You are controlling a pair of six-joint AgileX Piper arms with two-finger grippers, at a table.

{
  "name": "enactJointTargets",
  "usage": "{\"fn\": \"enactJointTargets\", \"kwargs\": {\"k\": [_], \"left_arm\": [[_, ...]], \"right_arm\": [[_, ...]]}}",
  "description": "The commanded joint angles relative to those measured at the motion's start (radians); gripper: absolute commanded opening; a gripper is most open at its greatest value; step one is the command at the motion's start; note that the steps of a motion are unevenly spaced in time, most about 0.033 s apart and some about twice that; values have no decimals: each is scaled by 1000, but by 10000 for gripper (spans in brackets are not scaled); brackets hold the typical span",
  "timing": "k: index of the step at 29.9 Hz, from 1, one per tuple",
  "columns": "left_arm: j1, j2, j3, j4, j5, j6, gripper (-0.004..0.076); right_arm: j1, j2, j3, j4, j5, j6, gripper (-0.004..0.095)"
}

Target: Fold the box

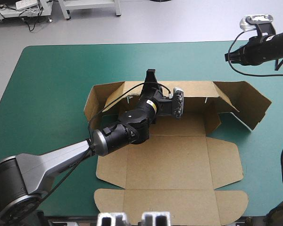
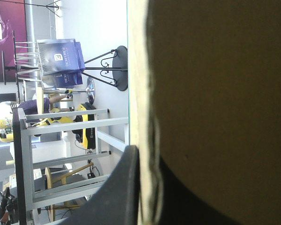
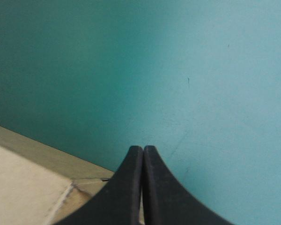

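The brown box (image 1: pixel 179 155) lies in the middle of the teal-green cover, its front panels flat and its back wall (image 1: pixel 193 89) raised, with side flaps angled out at both ends. My left gripper (image 1: pixel 151 76) reaches over the base to the back wall's top edge. In the left wrist view the board (image 2: pixel 215 93) runs edge-on between the black fingers (image 2: pixel 124 183), so this gripper (image 2: pixel 147 159) is shut on the box. My right gripper (image 1: pixel 230 57) hangs raised over the far right of the table, away from the box. It is shut (image 3: pixel 143 150) with nothing in it.
The box's right flap (image 1: pixel 247 103) points toward the table's right edge, below the right arm. Bare teal-green cover (image 1: pixel 47 94) lies left of the box and along the far edge. A pale strip (image 3: pixel 33 183) shows under the right gripper beside the cover.
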Motion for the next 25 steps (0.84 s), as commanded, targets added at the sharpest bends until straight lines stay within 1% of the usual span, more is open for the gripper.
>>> {"fn": "enactJointTargets", "kwargs": {"k": [1, 3, 7, 12, 14, 17, 23, 25], "left_arm": [[-8, -46, -17, 24, 1, -58, -10], [-8, -46, -17, 57, 2, -107, -10], [-8, -46, -17, 110, 2, -177, -10], [-8, -46, -17, 115, 2, -184, -10], [-8, -46, -17, 113, 2, -184, -10], [-8, -46, -17, 113, 2, -184, -10], [-8, -35, -17, 113, 2, -184, -10], [-8, -33, -17, 113, 2, -184, -10]], "right_arm": [[3, 18, -24, 3, 11, -11, -19], [1, 29, -6, -13, 11, -11, -19], [1, 29, 60, -22, 11, -56, -24], [1, 25, 169, -11, 12, -90, -24], [-3, 16, 204, 11, 12, -109, -24], [-27, -16, 254, 80, 12, -152, -24], [-109, -107, 380, 191, 12, -250, -24], [-143, -139, 444, 237, 12, -319, -24]]}}
